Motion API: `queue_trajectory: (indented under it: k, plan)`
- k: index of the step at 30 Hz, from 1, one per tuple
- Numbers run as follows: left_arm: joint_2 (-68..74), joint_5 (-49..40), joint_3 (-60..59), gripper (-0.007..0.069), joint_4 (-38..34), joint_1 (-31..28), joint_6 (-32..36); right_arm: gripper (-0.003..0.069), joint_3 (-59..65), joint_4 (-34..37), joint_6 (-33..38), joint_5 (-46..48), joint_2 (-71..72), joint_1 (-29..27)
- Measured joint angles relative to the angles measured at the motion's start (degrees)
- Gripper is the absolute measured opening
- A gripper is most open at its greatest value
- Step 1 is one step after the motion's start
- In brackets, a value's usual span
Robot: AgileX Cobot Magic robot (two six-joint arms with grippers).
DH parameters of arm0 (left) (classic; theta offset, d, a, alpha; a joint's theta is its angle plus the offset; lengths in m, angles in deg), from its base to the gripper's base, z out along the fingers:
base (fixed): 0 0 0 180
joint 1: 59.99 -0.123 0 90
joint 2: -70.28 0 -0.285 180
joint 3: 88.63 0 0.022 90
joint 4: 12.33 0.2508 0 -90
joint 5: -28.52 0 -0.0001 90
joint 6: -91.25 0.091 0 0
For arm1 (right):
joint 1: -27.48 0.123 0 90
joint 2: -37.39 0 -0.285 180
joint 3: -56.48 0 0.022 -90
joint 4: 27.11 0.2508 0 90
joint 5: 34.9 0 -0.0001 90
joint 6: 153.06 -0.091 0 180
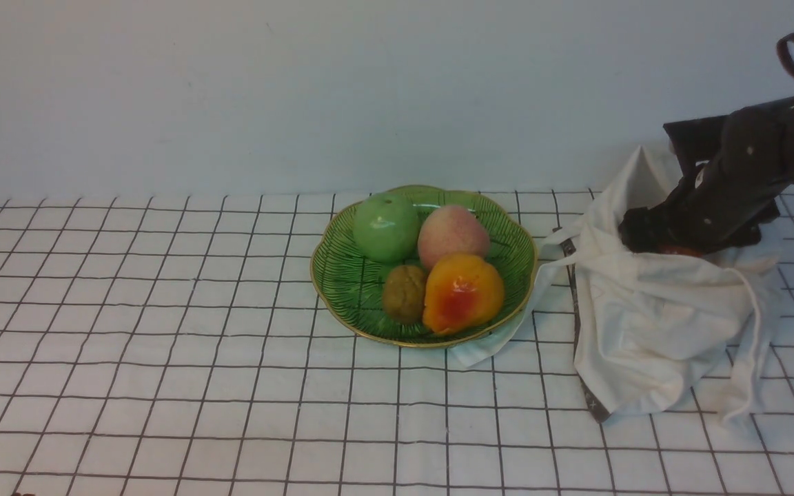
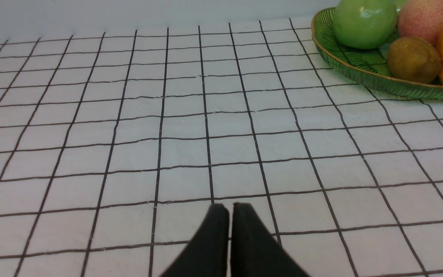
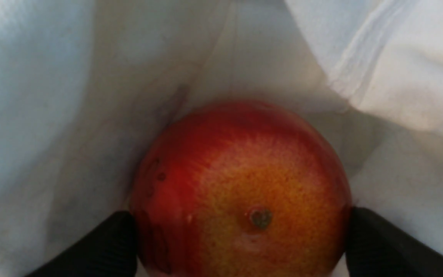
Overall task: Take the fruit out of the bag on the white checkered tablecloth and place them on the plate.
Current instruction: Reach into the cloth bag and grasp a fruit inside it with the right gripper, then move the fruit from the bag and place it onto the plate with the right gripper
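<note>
A glossy red fruit (image 3: 240, 184) lies deep in the white bag (image 3: 52, 96). My right gripper (image 3: 240, 215) is open around it, one black finger (image 3: 110, 246) at each flank, close against the skin. From the front, the right arm reaches down into the bag (image 1: 652, 324), and only a sliver of the red fruit (image 1: 679, 251) shows at the opening. The green plate (image 1: 507, 234) sits left of the bag on the white checkered tablecloth (image 1: 163, 310). My left gripper (image 2: 230, 206) is shut and empty, well up over the cloth, short of the plate (image 2: 344, 65).
The plate holds a green apple (image 1: 386, 227), a pale pink peach (image 1: 452, 235), a small brown fruit (image 1: 405, 294) and an orange-yellow fruit with a red blush (image 1: 462, 293). A bag strap lies under the plate's right edge. A plain wall stands behind.
</note>
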Motion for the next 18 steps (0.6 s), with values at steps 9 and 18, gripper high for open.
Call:
queue_trajectory:
  k: [9, 18]
  plan:
    - [0.0, 0.0, 0.0, -0.0008, 0.0, 0.0, 0.0, 0.0615, 0.0, -0.67, 0.0, 1.33, 1.13, 0.0]
    - [0.0, 0.0, 0.0, -0.0008, 0.0, 0.0, 0.0, 0.0615, 0.0, -3.38, 0.0, 3.23, 13.25, 0.0]
